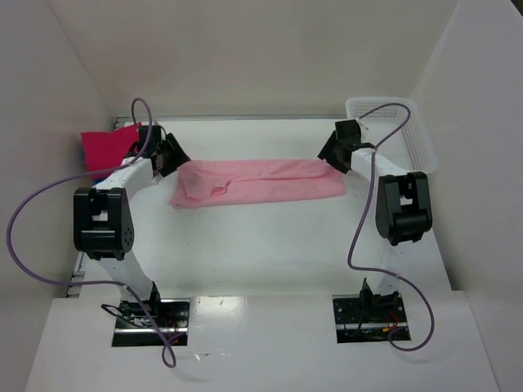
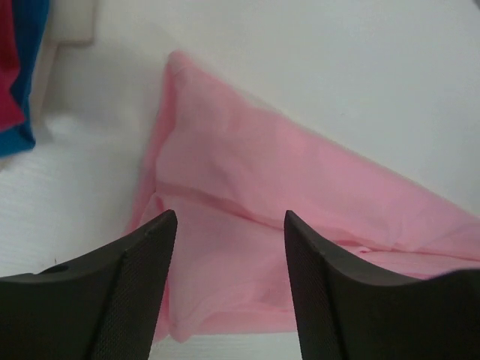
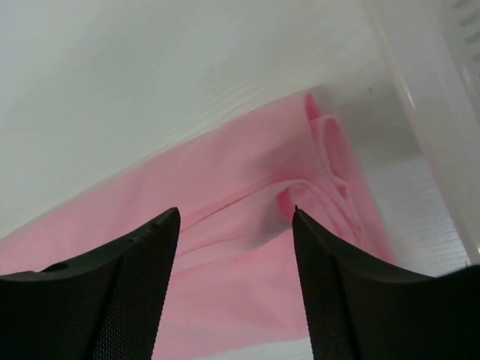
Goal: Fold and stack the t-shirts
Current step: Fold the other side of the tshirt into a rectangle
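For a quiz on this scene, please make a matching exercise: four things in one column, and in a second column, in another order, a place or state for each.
1. light pink t-shirt
2. mesh basket
3. magenta t-shirt
4. left gripper

a. far right corner
b. open, above pink cloth
c. long folded strip in the middle
d. far left edge

Pairs: 1-c, 2-a, 3-d, 4-b.

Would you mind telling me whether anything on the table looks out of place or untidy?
Nothing is spilled or damaged; the light pink t-shirt is only rumpled at both ends.
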Available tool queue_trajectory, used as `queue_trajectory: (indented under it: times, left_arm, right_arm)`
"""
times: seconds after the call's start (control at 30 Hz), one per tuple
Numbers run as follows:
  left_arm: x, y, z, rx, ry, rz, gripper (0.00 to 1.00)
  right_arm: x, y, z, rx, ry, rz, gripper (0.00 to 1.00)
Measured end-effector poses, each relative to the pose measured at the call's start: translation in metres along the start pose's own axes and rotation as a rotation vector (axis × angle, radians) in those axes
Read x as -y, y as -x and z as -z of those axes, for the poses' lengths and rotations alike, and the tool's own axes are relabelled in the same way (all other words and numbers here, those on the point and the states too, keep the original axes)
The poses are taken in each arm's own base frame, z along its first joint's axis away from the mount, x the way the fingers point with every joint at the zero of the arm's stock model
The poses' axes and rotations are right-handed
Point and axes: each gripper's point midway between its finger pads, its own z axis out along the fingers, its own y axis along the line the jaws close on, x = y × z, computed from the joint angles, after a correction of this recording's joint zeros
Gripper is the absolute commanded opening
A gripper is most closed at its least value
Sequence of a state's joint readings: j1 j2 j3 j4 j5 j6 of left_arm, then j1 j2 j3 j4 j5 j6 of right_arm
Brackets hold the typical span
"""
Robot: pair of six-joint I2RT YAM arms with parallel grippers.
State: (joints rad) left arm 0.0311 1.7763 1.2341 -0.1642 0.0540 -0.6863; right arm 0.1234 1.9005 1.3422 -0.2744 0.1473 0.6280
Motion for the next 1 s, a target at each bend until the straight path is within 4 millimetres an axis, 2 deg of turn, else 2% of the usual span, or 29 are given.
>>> queue_trajectory:
  times: [0.03, 0.17, 0.23, 0.3, 0.37, 0.43, 0.53, 0.63, 0.7, 0.77, 0.87, 1.0]
  left_arm:
    - [0.01, 0.013, 0.005, 0.031, -0.027, -0.031, 0.73]
    - [0.024, 0.031, 0.026, 0.085, -0.07, -0.084, 0.73]
    - [0.034, 0.037, 0.043, 0.113, -0.114, -0.101, 0.74]
    - [0.037, 0.033, 0.056, 0.12, -0.14, -0.104, 0.74]
    - [0.033, 0.017, 0.074, 0.106, -0.156, -0.102, 0.74]
    - [0.03, 0.005, 0.082, 0.091, -0.162, -0.104, 0.74]
    - [0.02, -0.016, 0.079, 0.045, -0.145, -0.093, 0.74]
    - [0.006, -0.035, 0.074, -0.004, -0.105, -0.065, 0.72]
    - [-0.001, -0.043, 0.069, -0.03, -0.079, -0.041, 0.7]
    - [-0.004, -0.046, 0.063, -0.043, -0.063, -0.018, 0.65]
    - [-0.009, -0.053, 0.052, -0.068, -0.05, 0.004, 0.58]
    - [-0.017, -0.065, 0.034, -0.111, -0.04, 0.034, 0.56]
  right_arm:
    - [-0.01, 0.006, 0.01, 0.011, 0.044, 0.008, 0.68]
    - [-0.047, 0.031, 0.049, 0.08, 0.193, 0.035, 0.67]
    - [-0.073, 0.032, 0.069, 0.091, 0.282, 0.064, 0.67]
    - [-0.096, 0.024, 0.08, 0.084, 0.347, 0.093, 0.67]
    - [-0.131, -0.001, 0.093, 0.051, 0.434, 0.146, 0.67]
    - [-0.155, -0.033, 0.101, -0.001, 0.494, 0.192, 0.67]
    - [-0.191, -0.096, 0.106, -0.123, 0.577, 0.262, 0.67]
    - [-0.209, -0.149, 0.097, -0.23, 0.603, 0.306, 0.67]
    - [-0.215, -0.165, 0.091, -0.263, 0.607, 0.317, 0.67]
    - [-0.232, -0.183, 0.079, -0.301, 0.621, 0.324, 0.67]
    - [-0.239, -0.192, 0.072, -0.322, 0.626, 0.325, 0.67]
    - [-0.252, -0.204, 0.064, -0.354, 0.644, 0.321, 0.67]
